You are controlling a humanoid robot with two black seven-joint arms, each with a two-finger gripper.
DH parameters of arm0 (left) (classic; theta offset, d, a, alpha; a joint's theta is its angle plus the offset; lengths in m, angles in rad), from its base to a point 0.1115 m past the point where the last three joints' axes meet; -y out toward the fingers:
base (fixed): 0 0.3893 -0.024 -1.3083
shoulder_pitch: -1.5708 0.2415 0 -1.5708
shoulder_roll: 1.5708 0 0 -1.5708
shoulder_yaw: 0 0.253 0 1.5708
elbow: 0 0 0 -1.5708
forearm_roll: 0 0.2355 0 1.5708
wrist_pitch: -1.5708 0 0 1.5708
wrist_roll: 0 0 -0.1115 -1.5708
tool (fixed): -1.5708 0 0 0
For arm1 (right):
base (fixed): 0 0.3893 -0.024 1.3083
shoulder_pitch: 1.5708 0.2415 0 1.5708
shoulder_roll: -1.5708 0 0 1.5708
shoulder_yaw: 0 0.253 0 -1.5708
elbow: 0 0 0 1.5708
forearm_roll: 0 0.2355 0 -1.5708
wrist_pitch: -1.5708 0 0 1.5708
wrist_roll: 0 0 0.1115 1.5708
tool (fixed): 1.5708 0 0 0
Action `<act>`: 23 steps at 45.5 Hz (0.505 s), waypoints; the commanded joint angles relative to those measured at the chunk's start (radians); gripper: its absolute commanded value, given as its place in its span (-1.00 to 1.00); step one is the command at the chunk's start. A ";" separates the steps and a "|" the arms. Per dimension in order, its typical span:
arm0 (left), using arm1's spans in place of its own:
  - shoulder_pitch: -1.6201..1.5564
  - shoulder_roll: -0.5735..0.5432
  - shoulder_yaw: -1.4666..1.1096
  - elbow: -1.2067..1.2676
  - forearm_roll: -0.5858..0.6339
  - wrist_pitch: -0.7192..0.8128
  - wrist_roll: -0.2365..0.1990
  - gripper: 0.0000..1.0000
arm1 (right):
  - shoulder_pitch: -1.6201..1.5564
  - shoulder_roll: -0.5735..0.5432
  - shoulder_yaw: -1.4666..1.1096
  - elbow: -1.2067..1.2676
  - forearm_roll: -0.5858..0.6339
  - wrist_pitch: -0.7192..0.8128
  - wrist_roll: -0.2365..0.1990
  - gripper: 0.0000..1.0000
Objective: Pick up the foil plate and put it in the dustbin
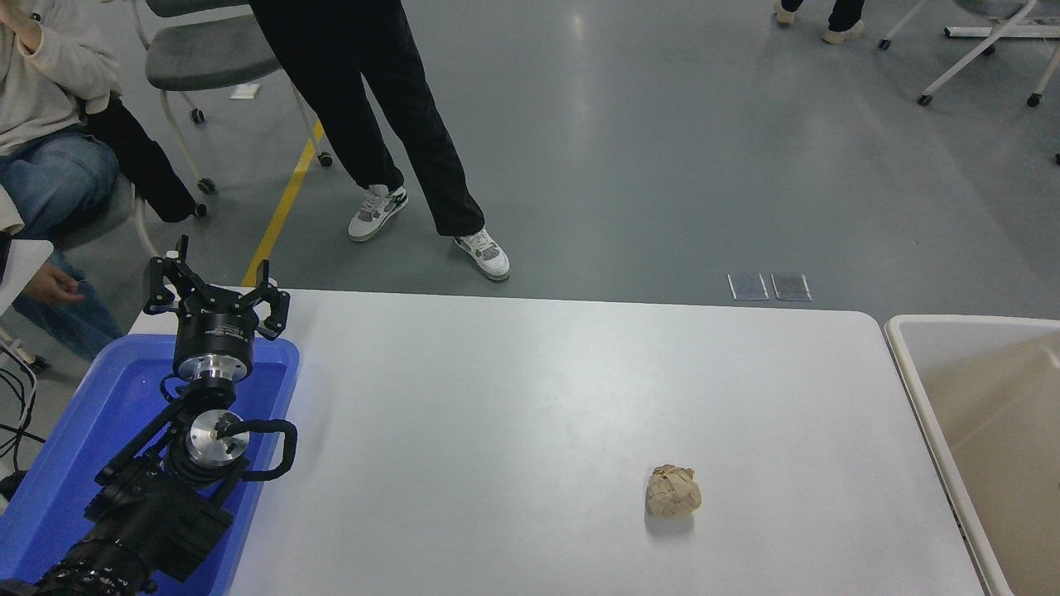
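Note:
The beige dustbin (932, 389) stands at the table's right end, cut off by the picture's right edge; the part of its tan inside that shows holds nothing. The foil plate is out of view. My right arm and gripper are out of view. My left arm is parked at the lower left over the blue tray, and its gripper (219, 277) is open and empty at the table's far left corner.
A crumpled brown paper ball (672, 492) lies on the white table (530, 397) right of centre near the front. A blue tray (91, 430) sits at the left end. A person stands beyond the far edge; another sits at the top left.

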 commanded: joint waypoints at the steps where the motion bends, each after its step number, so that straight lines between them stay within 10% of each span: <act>1: 0.000 -0.001 0.000 0.000 0.000 0.000 0.000 0.98 | 0.092 -0.169 0.001 0.257 -0.074 0.059 -0.002 1.00; 10: 0.000 0.001 0.000 0.000 0.000 0.000 0.000 0.98 | 0.247 -0.444 0.014 0.791 -0.132 0.013 -0.008 1.00; 23: 0.000 -0.001 0.000 0.000 0.000 0.000 0.000 0.98 | 0.411 -0.523 -0.003 1.032 -0.332 -0.036 -0.057 1.00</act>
